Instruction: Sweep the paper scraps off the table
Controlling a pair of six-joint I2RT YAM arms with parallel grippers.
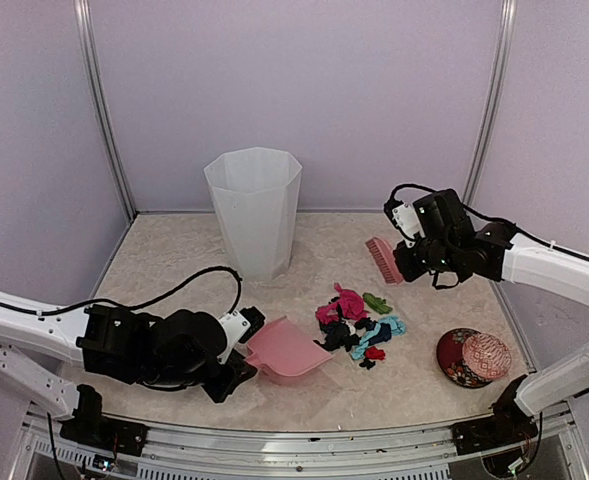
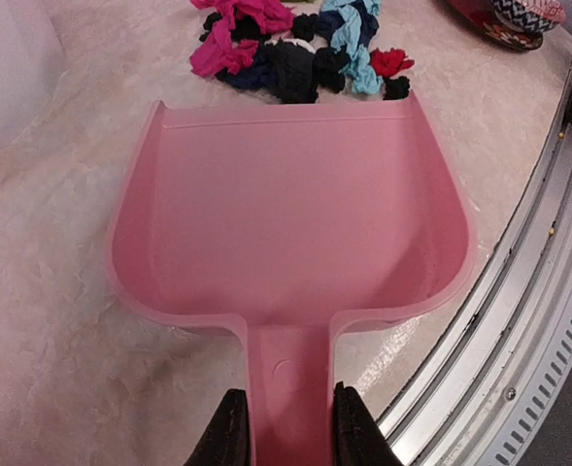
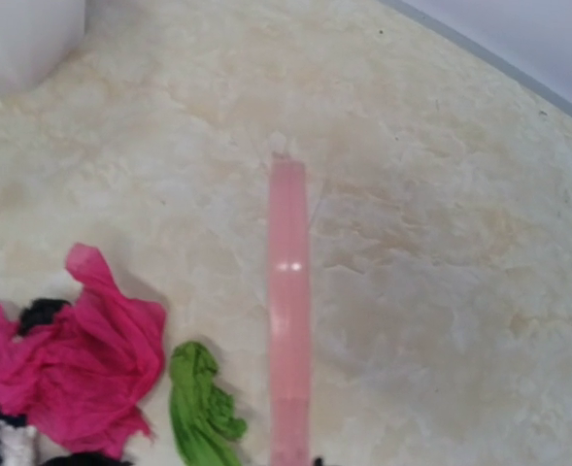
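Pile of paper scraps [image 1: 356,325] mid table [image 1: 174,250], pink dustpan [image 2: 286,223] lip just short of it.
L gripper [image 2: 284,427] clamped on pan handle, arm low nr front rail [image 2: 519,320]; R gripper [image 1: 406,258] closed on pink brush [image 1: 381,259] beyond pile. Open room L; white bin [image 1: 253,210] behind, red dish [image 1: 472,358] R.

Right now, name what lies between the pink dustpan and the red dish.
The paper scraps, piled by the dustpan, then bare table up to the dish; top view.
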